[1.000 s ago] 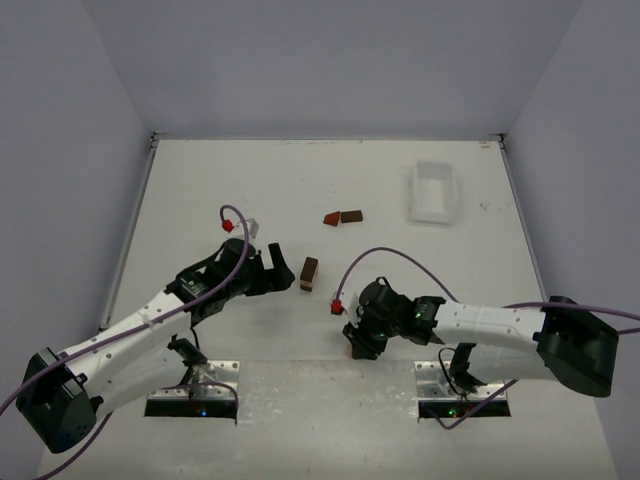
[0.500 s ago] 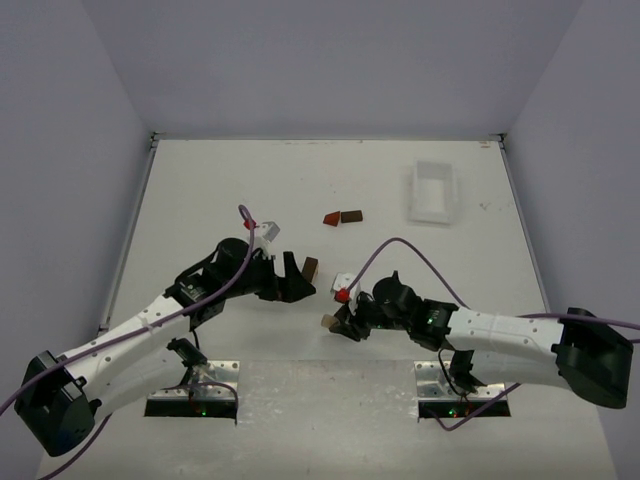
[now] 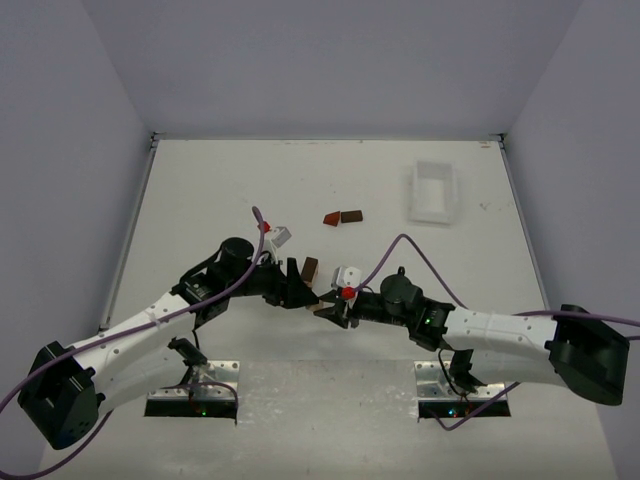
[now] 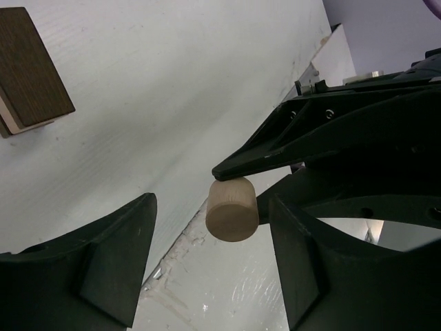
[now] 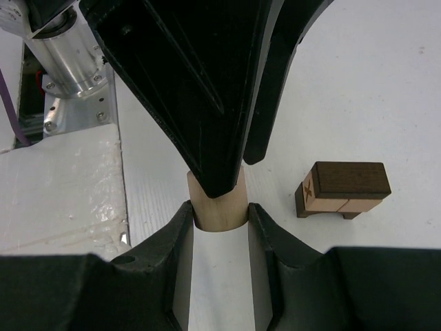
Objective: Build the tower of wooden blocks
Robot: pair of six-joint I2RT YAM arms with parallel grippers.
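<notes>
Wood block tower (image 3: 310, 268): dark brown block stacked on tan.
You see the right gripper (image 5: 219, 210) pinching a tan cylinder (image 4: 233, 209); the left gripper (image 4: 212, 227) is spread around it.

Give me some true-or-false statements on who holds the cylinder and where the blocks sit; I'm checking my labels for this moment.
1. The right gripper is shut on the tan cylinder. True.
2. The left gripper is clamped on that cylinder. False: its fingers are spread wide, not closed on it.
3. A dark brown top block caps the small stack. True.
4. The reddish-brown block and the loose dark brown block lie inside the white tray. False: they lie on the table, left of the tray.
</notes>
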